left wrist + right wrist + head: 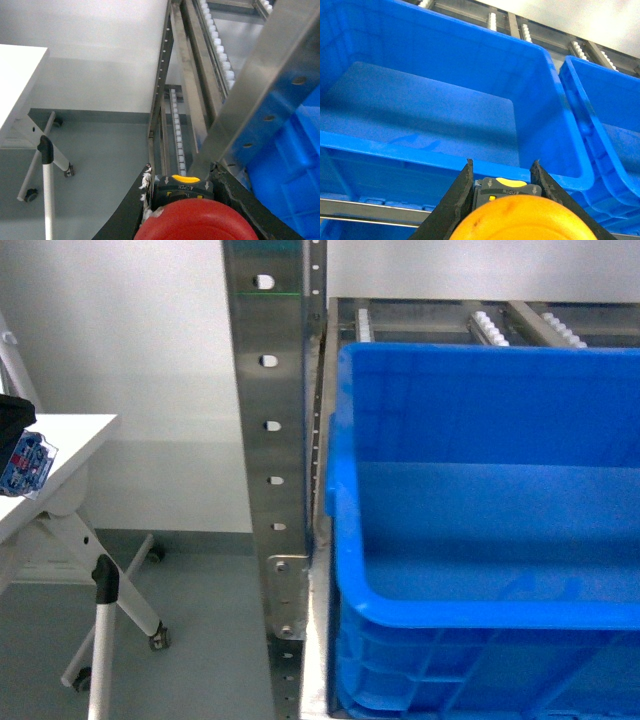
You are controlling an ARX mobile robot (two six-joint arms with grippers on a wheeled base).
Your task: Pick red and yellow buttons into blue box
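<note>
Both buttons are in hand; neither is in the blue box (pixel 480 540) yet.

Left pincer (pixel 181 200): closed on the red button (pixel 195 220). You see the red cap filling the bottom of the left wrist view, black body clamped between the two dark fingers (pixel 125 215). Cap faces the camera, so the grip is on the body flanks, which is why the cap stays free. This arm sits left of the steel rack post (pixel 260 85), outside the box, above the floor (pixel 100 160). You'll need to bring it right, past the post and over the rim, before letting go.

Right pincer (pixel 501 187): closed on the yellow button (pixel 520 220), same grip, body between the fingers (pixel 460 195), cap toward the lens. It hangs just short of the near rim of the box, interior open ahead and nothing visible lying in it. My read: this one is closest to a drop; a short push forward puts it over the floor of the box.

A second blue crate (pixel 605 115) sits touching on the right. Keep the yellow release left of that shared rim so it lands in the correct one.

Only the left pincer's tip shows in the head view. A white table (pixel 60 440) stands off to the left, with that small blue-patterned tip in front of it.
</note>
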